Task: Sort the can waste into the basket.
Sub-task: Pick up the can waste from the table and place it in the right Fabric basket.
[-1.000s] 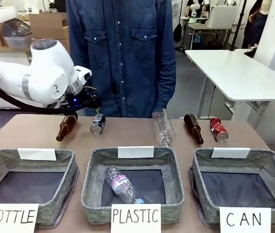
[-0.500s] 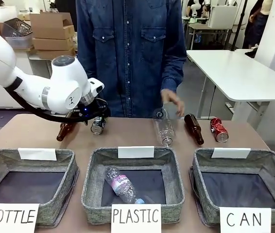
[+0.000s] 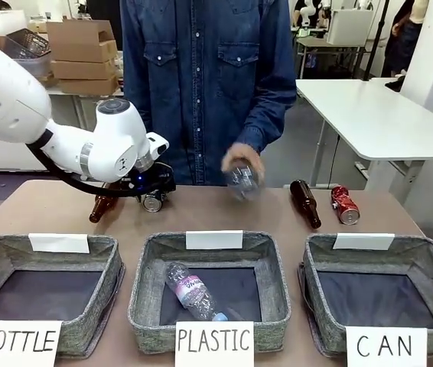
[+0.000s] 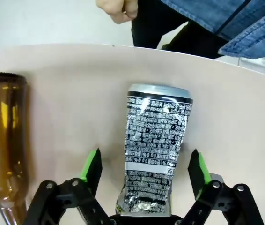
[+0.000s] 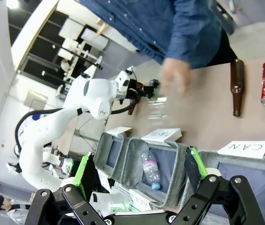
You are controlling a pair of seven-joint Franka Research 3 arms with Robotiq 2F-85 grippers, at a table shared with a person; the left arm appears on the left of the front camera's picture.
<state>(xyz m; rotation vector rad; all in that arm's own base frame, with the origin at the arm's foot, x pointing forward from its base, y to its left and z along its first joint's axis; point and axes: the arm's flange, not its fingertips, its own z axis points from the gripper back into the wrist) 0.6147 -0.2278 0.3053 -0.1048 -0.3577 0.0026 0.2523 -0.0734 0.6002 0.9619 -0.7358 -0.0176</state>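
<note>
Down comes the left gripper [image 4: 145, 165] since a second ago, jaws spread either side of the black-and-silver can [image 4: 157, 136] near the far edge of the table [image 4: 53, 65]. It looks thin, light, dented: pinch gently across mid-body. The red can [image 3: 344, 204] lies by the far right corner; the right gripper [image 5: 140, 166] hangs open.

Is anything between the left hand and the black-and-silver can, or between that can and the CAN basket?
Nothing between them: the black-and-silver can lies between the open fingers of the left hand, gaps either side. A brown glass bottle lies outside the fingers. Toward the CAN basket, a person's hand holds a clear plastic bottle above mid-table.
</note>
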